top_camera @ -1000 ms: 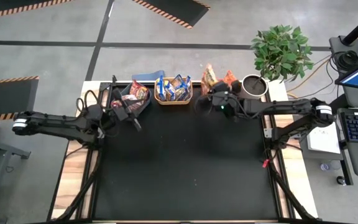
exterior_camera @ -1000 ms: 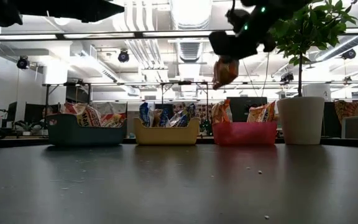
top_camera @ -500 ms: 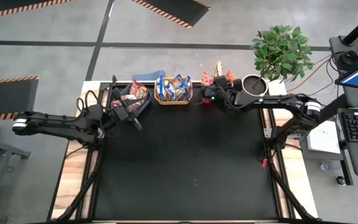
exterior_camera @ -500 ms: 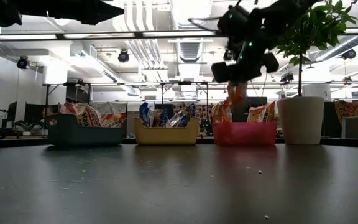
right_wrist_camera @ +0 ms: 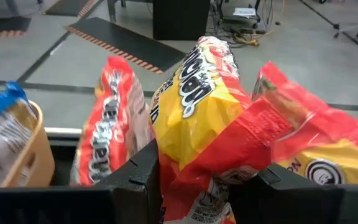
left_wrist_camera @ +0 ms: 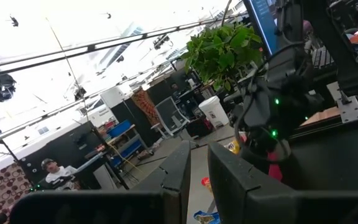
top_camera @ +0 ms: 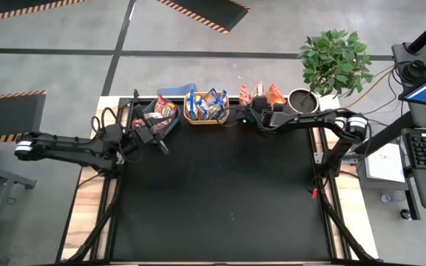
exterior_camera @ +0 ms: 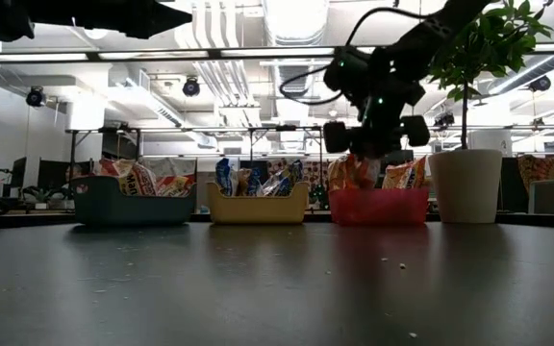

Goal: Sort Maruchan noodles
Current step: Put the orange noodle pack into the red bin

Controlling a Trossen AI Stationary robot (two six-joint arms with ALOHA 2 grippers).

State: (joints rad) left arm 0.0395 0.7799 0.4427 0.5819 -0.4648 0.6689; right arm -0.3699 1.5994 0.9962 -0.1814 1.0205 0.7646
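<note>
Now that our right gripper (exterior_camera: 371,154) has dropped over the red plastic bin (exterior_camera: 378,208), its fingers still clamp a crinkly yellow-and-red noodle packet (right_wrist_camera: 213,134) — release comes next. Our left gripper (top_camera: 156,131) waits beside the blue bin (exterior_camera: 133,205), fingers nearly shut and empty.

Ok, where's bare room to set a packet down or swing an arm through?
The black mat in front of the bins is bare. The back edge is crowded: blue bin, yellow bin, red bin and plant pot side by side, the right claw lowering a packet over the red bin.
</note>
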